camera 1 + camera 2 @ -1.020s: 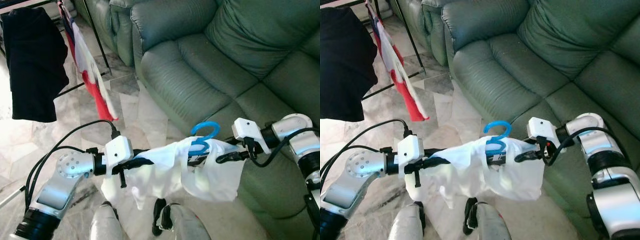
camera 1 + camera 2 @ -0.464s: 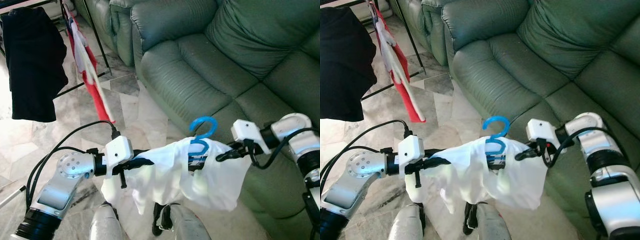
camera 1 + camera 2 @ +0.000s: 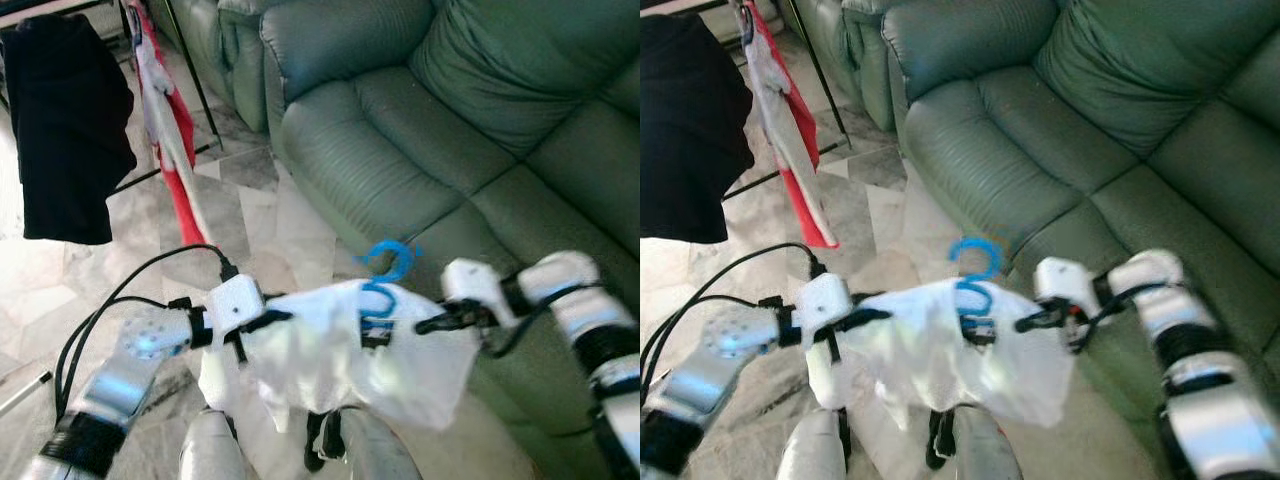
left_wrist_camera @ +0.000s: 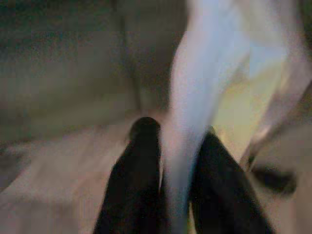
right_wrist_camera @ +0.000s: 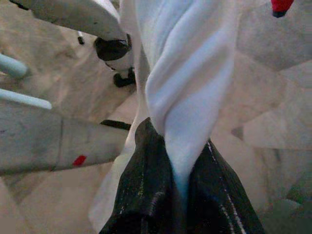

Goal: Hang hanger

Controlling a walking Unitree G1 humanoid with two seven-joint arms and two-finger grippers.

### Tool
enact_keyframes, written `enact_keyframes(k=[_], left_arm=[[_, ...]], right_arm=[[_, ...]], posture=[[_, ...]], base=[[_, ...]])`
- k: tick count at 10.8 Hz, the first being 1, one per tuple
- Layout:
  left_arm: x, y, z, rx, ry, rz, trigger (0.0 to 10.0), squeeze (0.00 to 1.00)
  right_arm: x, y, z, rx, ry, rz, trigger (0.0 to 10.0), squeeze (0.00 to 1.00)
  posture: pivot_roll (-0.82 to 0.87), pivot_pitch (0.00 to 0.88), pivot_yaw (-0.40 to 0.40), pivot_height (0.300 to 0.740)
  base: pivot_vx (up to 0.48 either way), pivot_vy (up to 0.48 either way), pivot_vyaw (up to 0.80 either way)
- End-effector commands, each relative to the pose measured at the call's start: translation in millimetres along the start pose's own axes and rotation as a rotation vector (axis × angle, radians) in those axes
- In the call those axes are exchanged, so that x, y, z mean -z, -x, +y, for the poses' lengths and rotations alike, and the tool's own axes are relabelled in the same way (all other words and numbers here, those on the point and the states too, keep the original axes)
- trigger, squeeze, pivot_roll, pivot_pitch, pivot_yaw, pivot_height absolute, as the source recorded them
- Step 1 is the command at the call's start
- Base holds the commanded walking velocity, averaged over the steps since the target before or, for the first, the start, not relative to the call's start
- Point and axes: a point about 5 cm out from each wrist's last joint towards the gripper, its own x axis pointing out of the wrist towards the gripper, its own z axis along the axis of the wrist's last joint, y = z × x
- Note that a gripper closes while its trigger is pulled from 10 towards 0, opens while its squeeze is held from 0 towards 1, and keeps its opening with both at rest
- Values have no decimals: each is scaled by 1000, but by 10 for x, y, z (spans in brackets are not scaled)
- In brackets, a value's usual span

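A white garment (image 3: 345,345) hangs on a blue hanger whose hook (image 3: 385,265) sticks up at its middle. Both arms hold it stretched out in front of me, above my legs. My left gripper (image 3: 270,321) is shut on the garment's left end; in the left wrist view the white cloth (image 4: 195,131) runs between the two black fingers (image 4: 136,180). My right gripper (image 3: 428,325) is shut on the right end, and the right wrist view has the twisted cloth (image 5: 187,87) pinched between its fingers (image 5: 146,185). The hanger's bar is hidden under the cloth.
A green leather sofa (image 3: 450,130) runs along the right and far side. At the far left a drying rack (image 3: 195,80) carries a black garment (image 3: 65,120) and a red and white cloth (image 3: 175,140). Marble floor (image 3: 100,270) lies between.
The hanger with the garment and both grippers have shifted slightly down; the view is blurred now. The red and white cloth on the rack has swung.
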Motion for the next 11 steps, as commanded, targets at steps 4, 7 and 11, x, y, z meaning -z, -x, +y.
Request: enact_keyframes(k=[4, 7, 11], left_arm=[[403, 47, -148, -9, -225, 231, 10000, 1000], [464, 26, -111, -73, -231, 271, 10000, 1000], [464, 26, -111, -73, -231, 271, 10000, 1000]], right_arm=[[176, -286, 207, 117, 9, 60, 0, 0], [225, -374, 220, 215, -22, 72, 0, 0], [225, -374, 220, 215, -22, 72, 0, 0]], posture=[[36, 166, -95, 740], [34, 156, -99, 740], [34, 156, -99, 740]], base=[[0, 0, 0], [0, 0, 0], [0, 0, 0]])
